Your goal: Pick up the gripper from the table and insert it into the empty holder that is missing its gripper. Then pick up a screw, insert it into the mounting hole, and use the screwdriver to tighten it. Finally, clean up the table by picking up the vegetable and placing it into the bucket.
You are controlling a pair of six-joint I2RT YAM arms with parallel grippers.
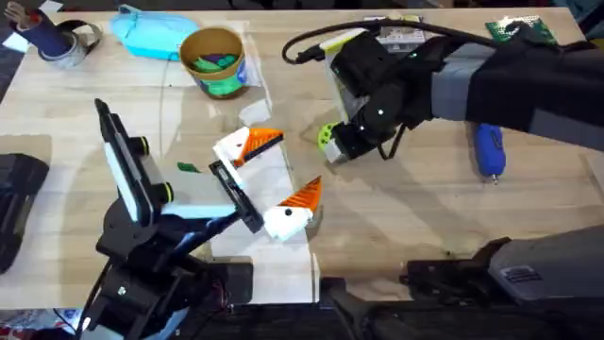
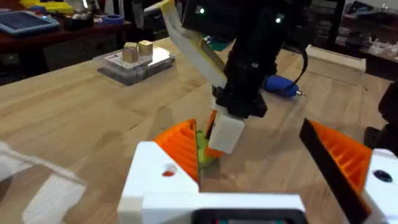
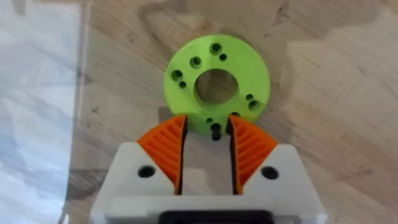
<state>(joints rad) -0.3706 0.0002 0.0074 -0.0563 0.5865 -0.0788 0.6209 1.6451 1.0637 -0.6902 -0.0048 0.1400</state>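
Right now the right end effector (image 3: 208, 146) is partly open at the rim of the lime-green ring-shaped mount (image 3: 217, 84), which is lying flat on the tabletop (image 1: 396, 227) near its middle. The part looks like rigid, light printed plastic, likely slick, so the thin rim between bolt holes seems the best hold. The left end effector (image 1: 274, 179) is hanging spread wide, empty. The blue screwdriver (image 1: 489, 151) is lying well apart; the bucket (image 1: 215, 62) is sitting at the far side.

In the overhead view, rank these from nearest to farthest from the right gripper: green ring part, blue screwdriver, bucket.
From the right gripper:
1. Green ring part, at its fingertips.
2. Bucket, off toward the far left.
3. Screwdriver, out on the right side, beyond the arm.
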